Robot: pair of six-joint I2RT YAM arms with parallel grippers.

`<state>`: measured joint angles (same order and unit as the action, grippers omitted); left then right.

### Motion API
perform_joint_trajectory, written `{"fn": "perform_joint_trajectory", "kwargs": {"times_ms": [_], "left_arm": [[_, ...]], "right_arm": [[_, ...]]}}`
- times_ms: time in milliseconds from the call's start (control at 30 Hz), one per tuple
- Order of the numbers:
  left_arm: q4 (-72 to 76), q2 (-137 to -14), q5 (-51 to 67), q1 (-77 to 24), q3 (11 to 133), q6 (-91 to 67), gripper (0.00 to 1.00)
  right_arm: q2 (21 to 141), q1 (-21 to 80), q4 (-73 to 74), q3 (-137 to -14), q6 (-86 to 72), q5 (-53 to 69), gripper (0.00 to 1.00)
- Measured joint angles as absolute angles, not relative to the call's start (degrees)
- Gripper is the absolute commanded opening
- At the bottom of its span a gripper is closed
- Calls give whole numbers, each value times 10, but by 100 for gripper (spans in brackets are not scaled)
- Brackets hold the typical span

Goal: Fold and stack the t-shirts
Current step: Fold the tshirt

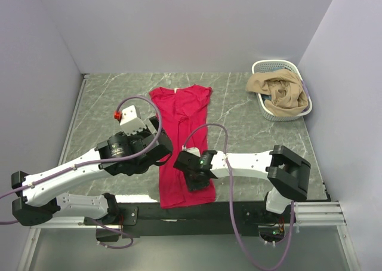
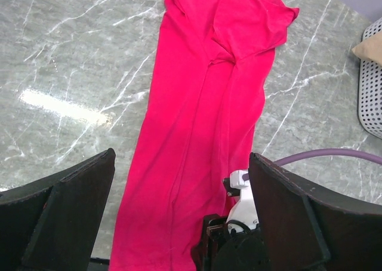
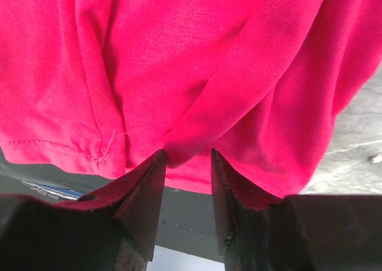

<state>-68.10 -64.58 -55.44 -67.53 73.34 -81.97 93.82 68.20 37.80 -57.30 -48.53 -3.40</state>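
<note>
From above, the red t-shirt point(image 1: 182, 134) lies lengthwise on the tabletop point(image 1: 107, 98), its lower half partly hidden by the right hand point(image 1: 193, 176). Left wrist: the left hand point(image 2: 182, 157) is spread wide and empty. Right wrist: fingers point(image 3: 143, 199) half-closed around a hem fold; whether they truly pinch it is unclear.

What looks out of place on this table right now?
The red t-shirt lies in a long strip whose hem hangs past the table's near edge onto the black rail. In the far right corner, tan cloth spills over the white basket's rim.
</note>
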Motion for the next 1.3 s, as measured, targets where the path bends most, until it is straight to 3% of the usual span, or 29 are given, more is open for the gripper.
{"fn": "perform_joint_trajectory", "kwargs": {"times_ms": [367,600,1267,1300], "left_arm": [[-686,-646,-554,-675,733,-823,99],[-687,-646,-555,-675,733,-822,100],[-674,-648,-554,-668,722,-802,100],[-672,-648,-554,-667,722,-801,99]], "right_arm": [[963,690,396,-598,-481,-51,40],[969,692,400,-598,-476,-52,11],[906,732,488,-587,-433,-5,6],[905,737,488,-587,-431,0,11]]}}
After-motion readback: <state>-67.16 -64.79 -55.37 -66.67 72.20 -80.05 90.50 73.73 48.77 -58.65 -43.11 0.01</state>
